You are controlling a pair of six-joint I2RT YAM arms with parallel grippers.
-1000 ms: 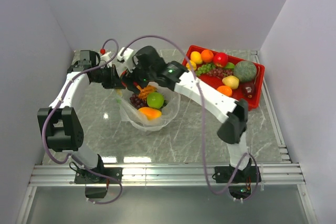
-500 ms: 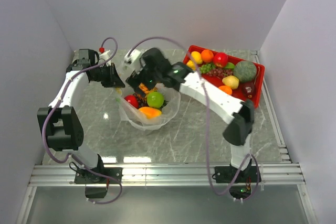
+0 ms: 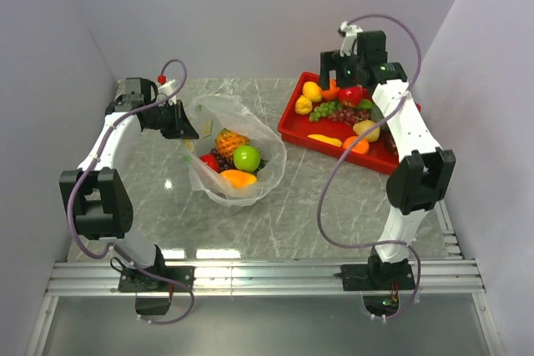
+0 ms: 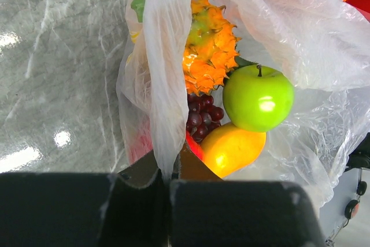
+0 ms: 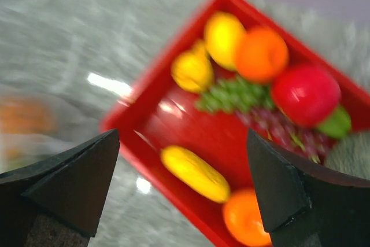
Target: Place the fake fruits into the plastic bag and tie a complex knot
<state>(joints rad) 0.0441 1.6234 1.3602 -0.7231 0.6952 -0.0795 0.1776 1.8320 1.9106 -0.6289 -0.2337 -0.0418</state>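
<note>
Five toy fruits (image 3: pixel 235 160) lie in a clear plastic bag (image 3: pixel 242 114) that sits on the grey stone table (image 3: pixel 334 206), a bit left of the middle. They are a spiky pineapple (image 3: pixel 231 141), a green apple (image 3: pixel 247 157), an orange-yellow fruit (image 3: pixel 239 178), some dark grapes (image 3: pixel 219 157) and a red fruit (image 3: pixel 209 162). The bag's mouth is open at the top. The left gripper (image 3: pixel 188 131) is at the left edge of the bag. Its wrist camera shows its fingers (image 4: pixel 139 201) pressed tight together on a strip of the thin bag. The strip runs up from the fingers in front of the pineapple. The green apple touches the pineapple and rests on the orange-yellow fruit, and the grapes sit just under the pineapple.

More fruits lie in a red tray (image 3: pixel 332 126) at the far right of the table, well apart from the bag. Among them are a lemon (image 3: pixel 312 91), an orange (image 5: pixel 261 54), a red apple (image 3: pixel 351 95), green grapes (image 3: pixel 325 110) and a long yellow fruit (image 3: pixel 324 138). The right gripper (image 3: pixel 332 79) hangs over the far end of the tray. Its wrist camera is blurry, but its two fingers (image 5: pixel 75 183) stand wide apart with nothing held between them, and the tray of fruit shows below them
</note>
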